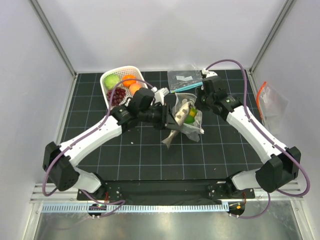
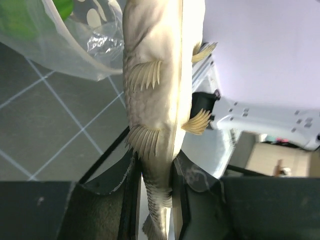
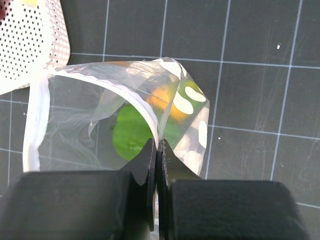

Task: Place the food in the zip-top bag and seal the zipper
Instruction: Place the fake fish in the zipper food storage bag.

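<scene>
My left gripper (image 1: 170,117) is shut on a grey-beige toy fish (image 1: 172,134), clamped on its narrow part near the tail (image 2: 156,190). The fish's body (image 2: 155,75) reaches out toward the zip-top bag (image 1: 194,122). My right gripper (image 1: 201,100) is shut on the bag's mouth edge (image 3: 157,150) and holds it up and open. The bag's white-dotted plastic (image 3: 192,100) holds a green piece (image 3: 131,135) and an orange-yellow piece (image 3: 162,100). The zipper strip (image 3: 36,120) curves round the open mouth.
A white basket (image 1: 106,85) at the back left holds a pale green fruit (image 1: 112,80), two orange pieces (image 1: 129,80) and purple grapes (image 1: 117,96). A small clear bag with a teal strip (image 1: 182,76) lies behind. A bag with an orange strip (image 1: 270,102) lies far right.
</scene>
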`<action>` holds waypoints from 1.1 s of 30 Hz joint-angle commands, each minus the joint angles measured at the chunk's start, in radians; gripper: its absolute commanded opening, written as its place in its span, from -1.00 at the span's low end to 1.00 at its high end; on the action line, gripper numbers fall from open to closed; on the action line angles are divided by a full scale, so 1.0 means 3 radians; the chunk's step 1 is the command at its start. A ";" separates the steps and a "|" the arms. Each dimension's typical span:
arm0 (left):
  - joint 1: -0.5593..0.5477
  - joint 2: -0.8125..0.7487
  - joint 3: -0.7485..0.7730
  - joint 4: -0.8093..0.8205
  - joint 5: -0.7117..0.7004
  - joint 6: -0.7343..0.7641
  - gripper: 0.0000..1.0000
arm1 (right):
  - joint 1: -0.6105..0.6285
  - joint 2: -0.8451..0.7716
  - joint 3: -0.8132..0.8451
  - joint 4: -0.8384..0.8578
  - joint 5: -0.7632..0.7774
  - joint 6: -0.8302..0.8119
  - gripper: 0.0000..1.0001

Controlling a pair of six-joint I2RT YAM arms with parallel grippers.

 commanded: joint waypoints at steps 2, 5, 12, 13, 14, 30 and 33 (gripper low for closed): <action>0.0009 0.0321 0.0360 0.0217 0.0221 -0.0551 -0.99 | -0.0011 -0.0224 -0.0047 0.0177 0.0131 0.0023 -0.98; 0.0014 0.0439 0.0513 0.0207 0.0063 -0.0664 -0.99 | -0.0011 -0.0245 -0.0077 0.0193 0.0120 0.0039 -0.98; 0.0009 0.0848 0.0856 -0.0156 -0.0172 -0.0859 -0.85 | -0.0011 -0.0347 -0.0139 0.0208 0.0233 0.0023 -0.98; 0.0019 0.0879 0.0881 -0.0207 -0.0203 -0.0859 -0.82 | -0.0016 -0.0362 -0.0179 0.0228 0.0223 0.0044 -0.99; 0.0029 0.0904 0.0912 -0.0238 -0.0274 -0.0839 -0.81 | -0.0011 -0.0378 -0.0200 0.0269 0.0207 0.0049 -0.98; 0.0157 0.1140 0.1592 -0.0749 -0.0300 -0.0338 1.00 | -0.0011 -0.0429 -0.0389 0.0443 0.0018 0.0197 -0.98; 0.0167 0.1058 0.1755 -0.1061 -0.0448 -0.0042 1.00 | -0.0011 -0.0434 -0.0400 0.0443 0.0013 0.0212 -0.98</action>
